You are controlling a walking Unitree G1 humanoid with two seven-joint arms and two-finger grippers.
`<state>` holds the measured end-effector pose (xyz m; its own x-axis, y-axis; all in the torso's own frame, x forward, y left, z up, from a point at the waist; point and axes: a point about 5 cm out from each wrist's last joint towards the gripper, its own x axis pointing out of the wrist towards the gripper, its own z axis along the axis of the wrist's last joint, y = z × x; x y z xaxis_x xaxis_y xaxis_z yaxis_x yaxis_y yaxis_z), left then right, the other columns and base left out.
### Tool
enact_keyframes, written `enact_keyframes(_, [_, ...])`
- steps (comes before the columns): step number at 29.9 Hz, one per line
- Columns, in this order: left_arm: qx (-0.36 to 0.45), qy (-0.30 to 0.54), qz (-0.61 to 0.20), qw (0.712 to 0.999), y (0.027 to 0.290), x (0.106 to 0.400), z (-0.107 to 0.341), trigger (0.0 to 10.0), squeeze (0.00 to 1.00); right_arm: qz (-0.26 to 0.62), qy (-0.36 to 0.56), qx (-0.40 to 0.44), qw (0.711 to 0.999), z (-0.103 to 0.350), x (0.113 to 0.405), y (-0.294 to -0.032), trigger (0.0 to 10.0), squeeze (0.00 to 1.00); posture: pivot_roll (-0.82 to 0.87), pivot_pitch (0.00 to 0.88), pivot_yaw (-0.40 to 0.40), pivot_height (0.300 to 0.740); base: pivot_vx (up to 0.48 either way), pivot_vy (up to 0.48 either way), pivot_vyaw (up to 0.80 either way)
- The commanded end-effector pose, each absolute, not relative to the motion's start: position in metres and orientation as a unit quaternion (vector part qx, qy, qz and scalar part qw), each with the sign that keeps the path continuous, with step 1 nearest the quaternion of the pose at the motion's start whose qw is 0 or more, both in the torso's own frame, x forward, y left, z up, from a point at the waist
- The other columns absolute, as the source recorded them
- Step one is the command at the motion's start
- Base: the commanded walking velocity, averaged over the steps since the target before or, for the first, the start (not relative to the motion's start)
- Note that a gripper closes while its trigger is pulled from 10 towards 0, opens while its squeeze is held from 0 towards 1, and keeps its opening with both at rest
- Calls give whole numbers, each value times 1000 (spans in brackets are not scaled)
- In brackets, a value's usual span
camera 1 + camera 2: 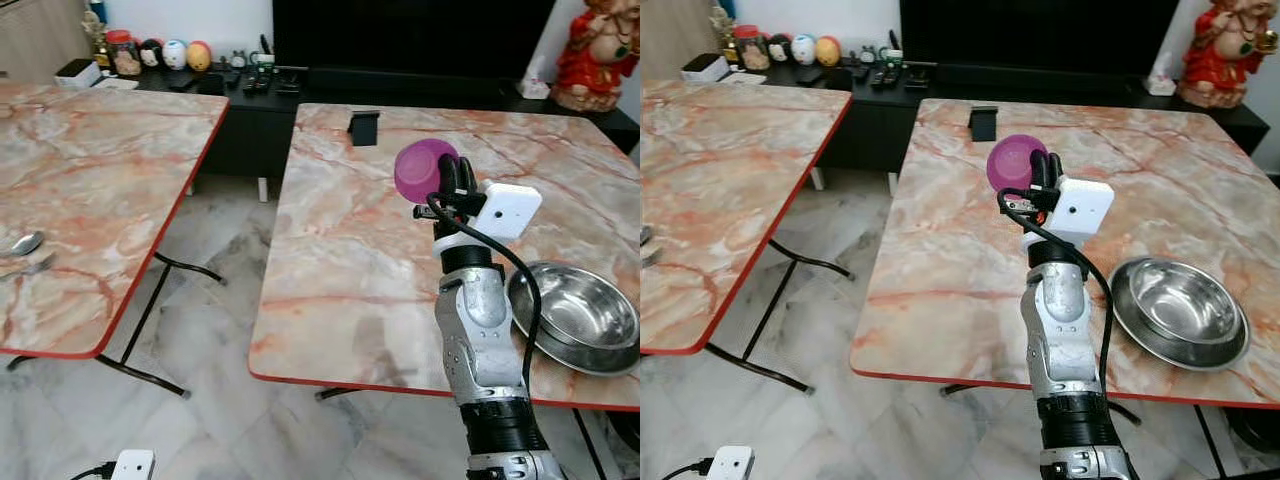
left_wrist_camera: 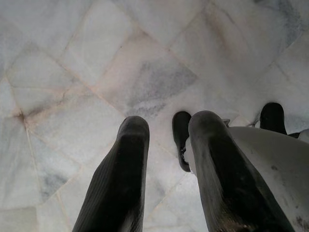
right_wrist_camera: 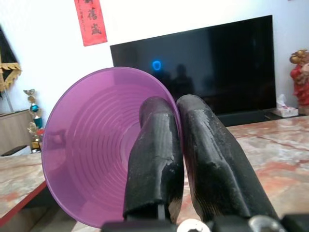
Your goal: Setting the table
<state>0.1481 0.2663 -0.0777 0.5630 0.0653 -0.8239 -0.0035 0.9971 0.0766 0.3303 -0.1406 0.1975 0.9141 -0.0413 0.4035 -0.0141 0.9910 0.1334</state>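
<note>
Right gripper (image 1: 452,178) clenched on rim of purple bowl (image 1: 421,170), held tipped sideways above table (image 1: 340,260), steel bowl (image 1: 575,315) lower right; left gripper (image 2: 166,159) hanging idle, slightly parted

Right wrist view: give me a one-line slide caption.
Right gripper pinching the rim of a purple bowl, held above the marble table, dark TV behind.

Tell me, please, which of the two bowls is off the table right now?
The purple bowl: the right gripper holds it by the rim above the table, while the steel bowl rests on the tabletop.
</note>
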Motion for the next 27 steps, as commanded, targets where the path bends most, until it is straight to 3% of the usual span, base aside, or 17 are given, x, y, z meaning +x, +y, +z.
enact_keyframes(1, [35,480,18,876,268,143,-80,10000,0,-17,-218,63,974,204,332,-145,10000,0,11,0,-31,740,0,0,0])
enact_keyframes(7, [36,483,17,875,268,142,-80,10000,0,-45,-208,69,975,203,335,-151,10000,0,15,0,-32,740,0,0,0])
enact_keyframes(10, [37,483,17,875,268,142,-80,10000,0,-47,-207,81,974,204,336,-152,10000,0,16,0,-32,740,0,0,-671])
enact_keyframes(12, [36,483,17,875,268,143,-80,10000,0,-51,-216,86,971,205,335,-153,10000,0,16,0,-32,740,251,0,-784])
enact_keyframes(27, [35,481,17,876,267,143,-80,10000,0,-59,-213,80,972,207,338,-151,10000,0,15,0,-33,740,299,0,0])
